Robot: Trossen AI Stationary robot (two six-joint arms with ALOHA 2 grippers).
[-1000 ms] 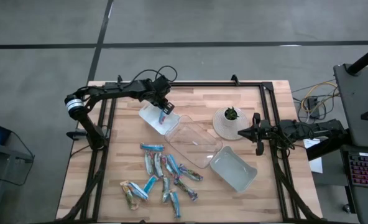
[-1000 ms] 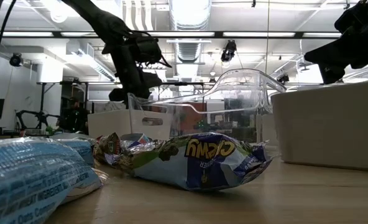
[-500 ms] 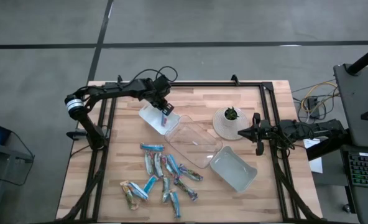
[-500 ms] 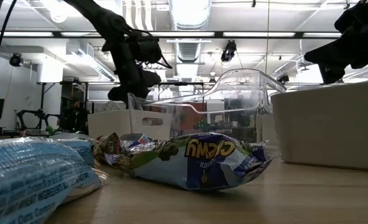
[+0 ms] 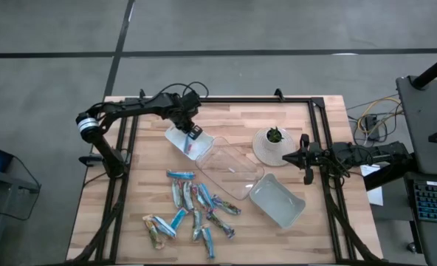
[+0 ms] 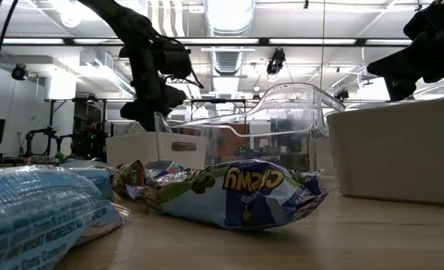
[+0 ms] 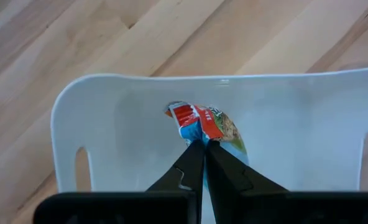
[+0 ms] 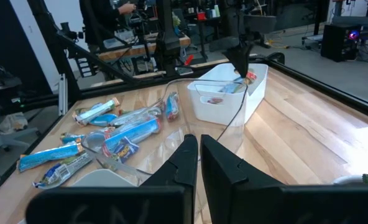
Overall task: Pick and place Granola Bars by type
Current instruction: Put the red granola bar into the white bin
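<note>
Over the white tray (image 5: pixel 184 140) in the upper left part of the high view, the left claw (image 7: pixel 204 147) is pinched tight on the end of a granola bar (image 7: pixel 209 126) with a red-and-blue wrapper, which hangs inside the tray's walls. To drop it well, I would lower until the bar nearly touches the tray floor, then part the fingers and lift straight up so the wrapper does not catch. This tray seems to hold no other bar yet. The clear tray (image 5: pixel 229 170) at centre looks empty, as does the pale tray (image 5: pixel 276 199) at lower right. The loose bars (image 5: pixel 193 210) lie piled at lower centre. The right claw (image 5: pixel 305 157) waits closed at the right edge.
</note>
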